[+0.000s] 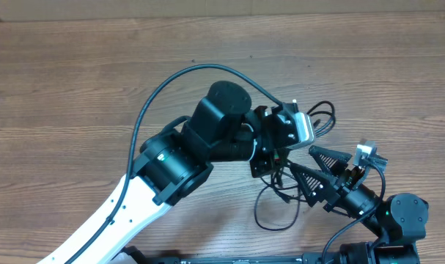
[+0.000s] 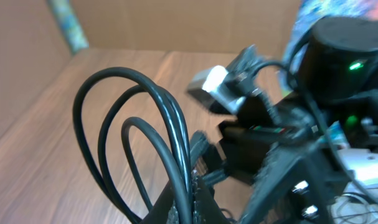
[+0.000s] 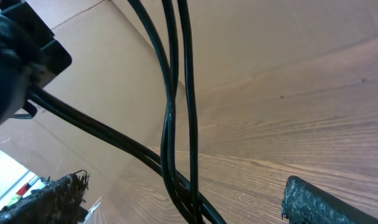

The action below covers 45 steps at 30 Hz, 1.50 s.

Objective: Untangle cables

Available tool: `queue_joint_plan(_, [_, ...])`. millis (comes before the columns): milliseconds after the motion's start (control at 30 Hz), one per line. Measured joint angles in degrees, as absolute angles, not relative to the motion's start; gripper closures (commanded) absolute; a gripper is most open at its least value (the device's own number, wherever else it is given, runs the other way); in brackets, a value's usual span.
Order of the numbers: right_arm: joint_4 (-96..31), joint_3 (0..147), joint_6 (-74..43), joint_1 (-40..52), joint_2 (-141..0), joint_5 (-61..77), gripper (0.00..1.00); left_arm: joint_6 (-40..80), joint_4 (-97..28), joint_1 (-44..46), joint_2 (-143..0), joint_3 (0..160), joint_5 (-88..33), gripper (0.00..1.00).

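Black cords are what everything here is turning on: the cables (image 2: 184,162) are rising in three narrow loops out of the left hand (image 1: 273,158), which is clenching them near the right side of the wooden desk (image 1: 75,88). More of the same bundle is trailing in loose curls above the desk just below and beside the two hands.

The right hand (image 3: 185,186) is standing fully released, its fingers (image 3: 58,199) spread wide. In its own wrist view, several strands are running between those fingers, some crossing one another. I cannot tell whether any strand is touching a pad.

The step in hand, as I am judging it, is picking one strand out of the held bunch so it can be drawn free. To do that well, the right hand should be closing on a single cord away from the crossing, not on the whole sheaf. The left hand should be gripping firmly while the pull is going gently along the strand's own line. Pulling sideways or taking two cords at once is risking a tighter knot. The two hands are working very close together, so a slow approach is looking wise.
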<state>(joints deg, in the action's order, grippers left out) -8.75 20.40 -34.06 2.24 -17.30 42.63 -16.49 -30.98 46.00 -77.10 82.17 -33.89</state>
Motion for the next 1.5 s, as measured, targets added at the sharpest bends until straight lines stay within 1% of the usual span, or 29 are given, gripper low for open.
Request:
queue_joint_plan(100, [-12.23,20.4,-34.11,2.24,-17.32,39.4,0.0,-16.25,-29.06,46.0,-77.56,82.17,-38.48,0.96])
queue_joint_plan(233, [-12.62,20.4,-34.13,2.24,-17.32,35.92,0.0,-14.87,-28.75,46.0,-77.58,82.17,-43.38,0.96])
queue_joint_plan(367, [-13.28,20.4,-32.88,2.24,-17.32,33.78,0.0,-13.87,-28.75,46.54,-77.58,82.17,-45.21,0.96])
queue_joint_plan(567, [-18.13,20.4,-32.05,2.31,-19.84,24.38,0.0,-13.63,-28.88,49.17,-77.6,82.17,-47.18,0.96])
queue_joint_plan(700, [-18.44,20.4,-31.79,2.31,-24.88,16.93,0.0,-13.47,-29.02,49.43,-77.8,82.17,-50.33,0.96])
queue_joint_plan(733, [-18.79,20.4,-31.7,2.28,-29.19,12.23,0.0,-13.47,-28.97,49.43,-77.82,82.17,-52.8,0.96])
queue_joint_plan(800, [-18.59,20.43,-31.66,2.28,-33.67,8.4,0.0,-13.47,-29.06,49.43,-77.8,82.17,-54.13,0.96])
queue_joint_plan(933, [-18.02,20.4,-31.68,2.26,-42.24,3.68,0.0,-13.45,-30.3,48.86,-76.99,82.17,-54.37,0.96])
queue_joint_plan(1100, [-16.1,20.43,-31.7,2.28,-48.01,2.15,0.0,-13.45,-35.35,46.22,-73.89,82.17,-45.87,0.96])
queue_joint_plan(1200, [-15.22,20.4,-31.7,2.26,-49.15,2.02,0.0,-13.41,-38.81,44.95,-70.08,82.17,-32.88,0.96])
queue_joint_plan(1400, [-13.67,20.43,-31.68,2.28,-49.15,4.51,0.0,-8.8,-40.18,44.88,-68.38,82.17,-11.14,0.96])
queue_joint_plan(1500, [-13.39,20.43,-31.7,2.26,-49.15,5.78,0.0,-7.35,-41.39,44.86,-68.38,82.17,-4.19,0.96])
